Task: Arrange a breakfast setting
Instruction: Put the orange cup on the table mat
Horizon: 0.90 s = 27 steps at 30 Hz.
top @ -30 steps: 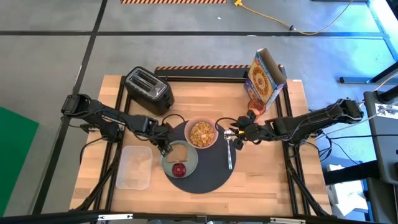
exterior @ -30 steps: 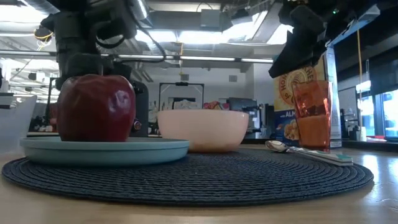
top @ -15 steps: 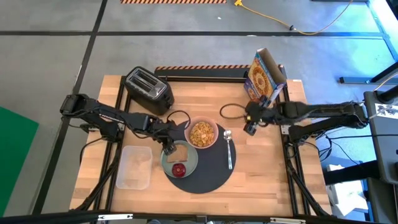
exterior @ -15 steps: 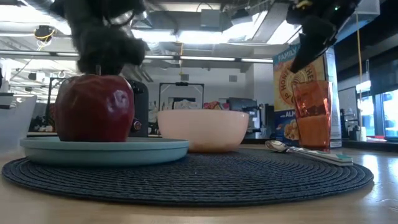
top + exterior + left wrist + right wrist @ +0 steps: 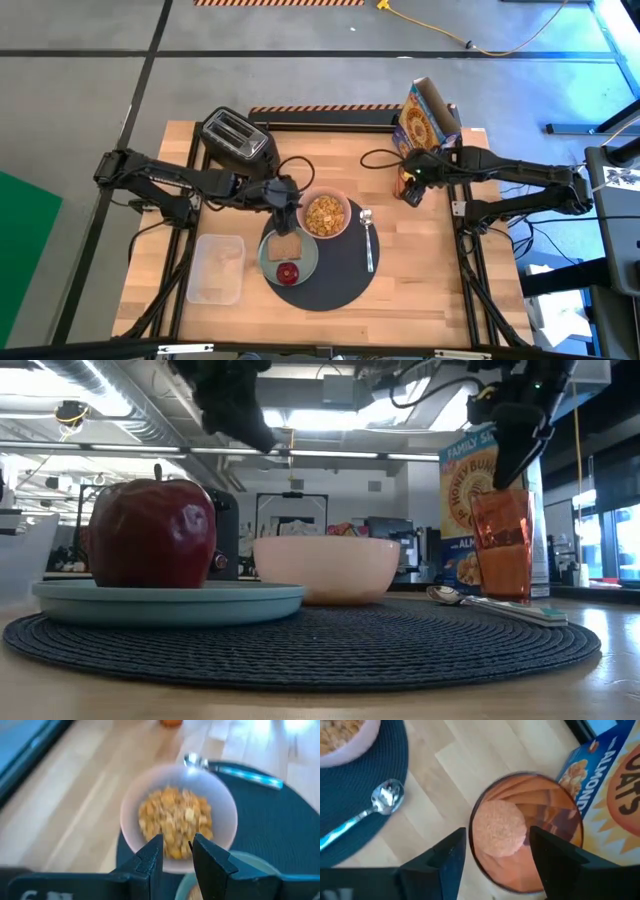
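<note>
A dark round mat (image 5: 340, 285) carries a pale green plate (image 5: 311, 262) with a toast slice (image 5: 287, 245) and a red apple (image 5: 289, 273). A pink bowl (image 5: 325, 215) of cereal and a metal spoon (image 5: 368, 245) also lie on the mat. The orange cup (image 5: 520, 830) stands on the bare wood by the cereal box. My left gripper (image 5: 176, 842) hovers above the bowl's left rim, narrowly open, with nothing between its fingers. My right gripper (image 5: 497, 840) hangs open over the cup, one finger on either side of its rim, not touching it.
A black toaster (image 5: 238, 143) stands at the far left. A cereal box (image 5: 425, 125) stands at the far right, just behind the cup. A clear tub (image 5: 217, 268) lies left of the mat. My right arm's black cable (image 5: 380, 158) loops in the air near the cup.
My left gripper has risen from the toast on the plate and gone toward the far edge, rolling as it went; it now hangs by the bowl. My right gripper has left the spoon's bowl end and swung toward the far right, over the cup. The spoon stays on the mat.
</note>
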Available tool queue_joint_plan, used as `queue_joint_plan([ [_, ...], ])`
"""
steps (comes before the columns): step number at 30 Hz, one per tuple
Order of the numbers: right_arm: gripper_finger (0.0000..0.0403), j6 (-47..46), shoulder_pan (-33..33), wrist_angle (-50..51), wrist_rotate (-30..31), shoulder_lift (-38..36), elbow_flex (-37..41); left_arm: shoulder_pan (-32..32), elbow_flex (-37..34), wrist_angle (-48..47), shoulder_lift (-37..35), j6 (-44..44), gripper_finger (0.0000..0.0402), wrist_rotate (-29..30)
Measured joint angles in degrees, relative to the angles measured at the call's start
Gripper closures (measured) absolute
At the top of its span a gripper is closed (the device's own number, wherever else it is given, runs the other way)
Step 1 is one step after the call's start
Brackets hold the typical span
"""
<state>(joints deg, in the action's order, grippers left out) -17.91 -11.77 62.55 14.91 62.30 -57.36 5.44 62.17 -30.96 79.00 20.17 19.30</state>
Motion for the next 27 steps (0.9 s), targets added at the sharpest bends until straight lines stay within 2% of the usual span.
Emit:
queue_joint_plan([
  [7,0.0212,0.0,0.1,1.0,-3.9,0.0,0.0,-2.2,0.0,5.5,0.1,-4.2,0.0306,2.8],
  [12,0.0225,0.2,0.1,0.5,-3.8,0.0,0.9,-2.7,-0.1,7.9,0.5,-4.6,0.0306,7.1],
  [17,0.0249,0.9,0.1,-0.3,-3.5,0.2,4.3,-2.6,-2.2,16.0,0.5,-10.7,0.0301,6.4],
  [21,0.0288,1.9,0.1,-1.6,-3.4,0.2,5.2,-2.8,-2.2,20.7,0.9,-16.1,0.0289,3.7],
  [27,0.0384,6.8,0.1,-2.9,-4.1,0.1,5.0,-3.2,-2.2,30.4,4.4,-28.0,0.0266,-1.8],
])
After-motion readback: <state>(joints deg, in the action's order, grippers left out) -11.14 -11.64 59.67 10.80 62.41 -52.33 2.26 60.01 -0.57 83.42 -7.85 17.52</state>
